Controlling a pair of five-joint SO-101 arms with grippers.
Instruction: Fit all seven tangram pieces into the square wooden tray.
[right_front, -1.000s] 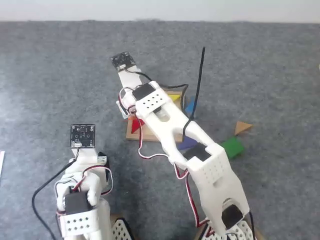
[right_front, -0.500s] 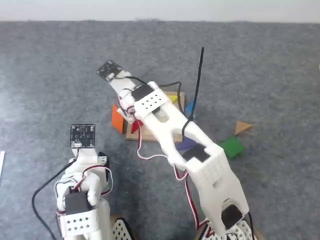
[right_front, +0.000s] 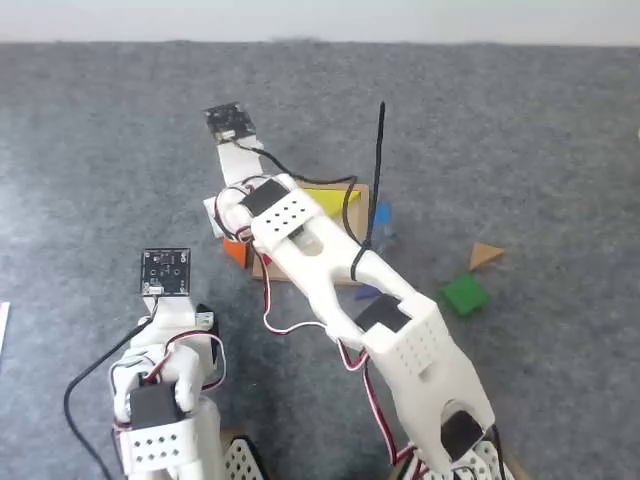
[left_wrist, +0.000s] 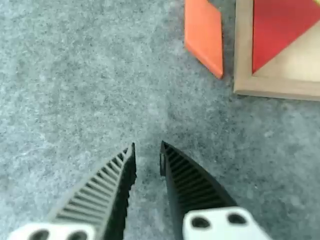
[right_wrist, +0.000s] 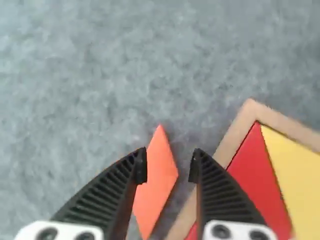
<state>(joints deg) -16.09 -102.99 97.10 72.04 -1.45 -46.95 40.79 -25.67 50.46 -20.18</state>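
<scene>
An orange parallelogram (right_wrist: 156, 186) lies flat on the grey carpet just outside a corner of the wooden tray (right_wrist: 234, 136). My right gripper (right_wrist: 169, 164) hovers over it, open, a finger on either side and not closed on it. Inside the tray sit a red triangle (right_wrist: 249, 167) and a yellow piece (right_wrist: 296, 172). In the high view the orange piece (right_front: 236, 251) peeks out from under the right arm, beside the tray (right_front: 262, 268). My left gripper (left_wrist: 147, 146) rests low over bare carpet, short of the orange piece (left_wrist: 202, 30) and tray (left_wrist: 243, 55), with a narrow gap and nothing between its fingers.
Loose pieces lie right of the tray: a blue one (right_front: 380, 215) at its edge, a purple one (right_front: 367, 292), a green block (right_front: 465, 295) and a tan triangle (right_front: 486, 255). The right arm stretches across the tray. Open carpet lies left of and beyond the tray.
The right arm moved a little left, still reaching across the tray. The orange piece, hidden a second ago, came into view on the carpet beside the tray. The left arm stayed still.
</scene>
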